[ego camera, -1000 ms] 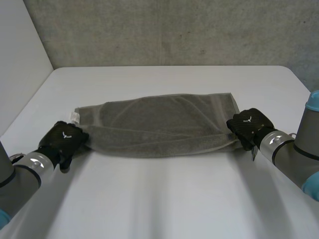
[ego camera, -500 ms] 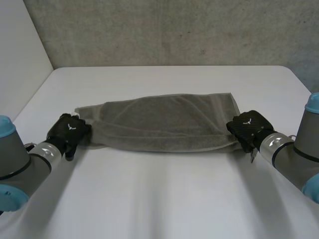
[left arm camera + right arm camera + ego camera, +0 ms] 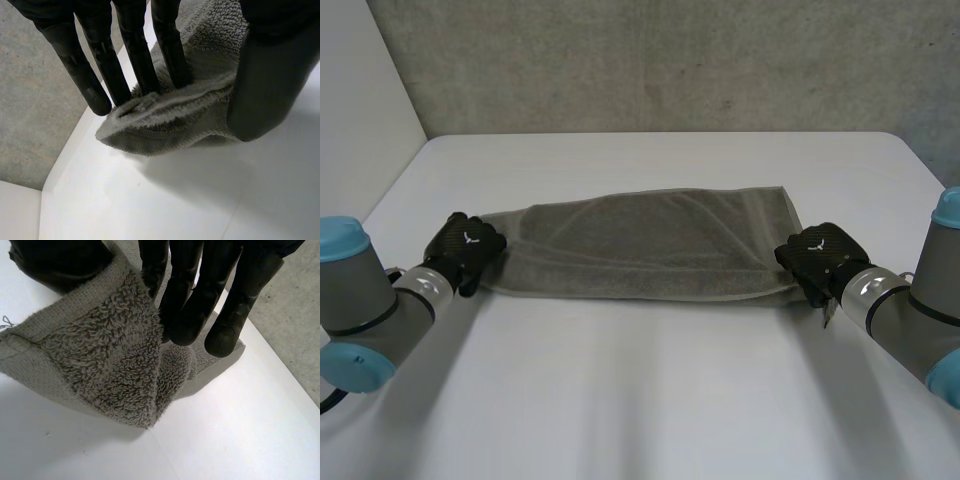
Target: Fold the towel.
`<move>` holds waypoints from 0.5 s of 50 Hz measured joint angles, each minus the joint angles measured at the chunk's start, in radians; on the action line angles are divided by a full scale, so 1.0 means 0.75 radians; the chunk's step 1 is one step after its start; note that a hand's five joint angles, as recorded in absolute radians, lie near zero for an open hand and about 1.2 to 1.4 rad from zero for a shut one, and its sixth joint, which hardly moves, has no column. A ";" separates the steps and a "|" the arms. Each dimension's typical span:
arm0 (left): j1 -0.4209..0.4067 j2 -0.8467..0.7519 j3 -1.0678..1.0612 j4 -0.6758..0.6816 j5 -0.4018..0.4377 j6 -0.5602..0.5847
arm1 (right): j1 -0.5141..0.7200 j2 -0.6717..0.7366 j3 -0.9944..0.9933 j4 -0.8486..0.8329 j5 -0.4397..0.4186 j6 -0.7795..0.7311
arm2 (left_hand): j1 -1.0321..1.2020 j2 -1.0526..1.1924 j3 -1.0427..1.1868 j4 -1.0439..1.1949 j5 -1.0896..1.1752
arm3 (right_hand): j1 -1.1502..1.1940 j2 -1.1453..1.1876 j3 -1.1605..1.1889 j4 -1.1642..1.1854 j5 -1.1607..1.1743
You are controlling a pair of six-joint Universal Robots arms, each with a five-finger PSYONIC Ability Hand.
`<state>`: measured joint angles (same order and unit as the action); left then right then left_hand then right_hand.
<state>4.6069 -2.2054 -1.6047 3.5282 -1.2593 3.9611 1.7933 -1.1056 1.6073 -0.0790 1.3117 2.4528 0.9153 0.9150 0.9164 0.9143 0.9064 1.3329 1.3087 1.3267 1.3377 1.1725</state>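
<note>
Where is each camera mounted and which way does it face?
Head view: between and behind the arms, looking down at the white table; shows both arms, left hand and right hand at opposite ends of the towel.
Left wrist view: on the left wrist, looking along the palm; its fingers and thumb pinch one towel end.
Right wrist view: on the right wrist, likewise; fingers and thumb pinch the other end.
Shared: all three show the towel on the table.
</note>
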 measured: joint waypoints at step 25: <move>-0.029 0.114 0.049 -0.037 -0.021 -0.027 | -0.017 -0.069 -0.045 0.030 0.012 0.011 | 0.691 0.780 0.833 0.810 0.763 | 0.000 0.000 0.000 0.000 0.000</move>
<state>4.5853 -2.1201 -1.5679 3.5006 -1.2748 3.9409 1.7805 -1.1573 1.5734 -0.0566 1.3204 2.4610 1.4335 1.5002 1.5411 1.5220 1.4789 1.3329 1.3087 1.3267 1.3377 1.1725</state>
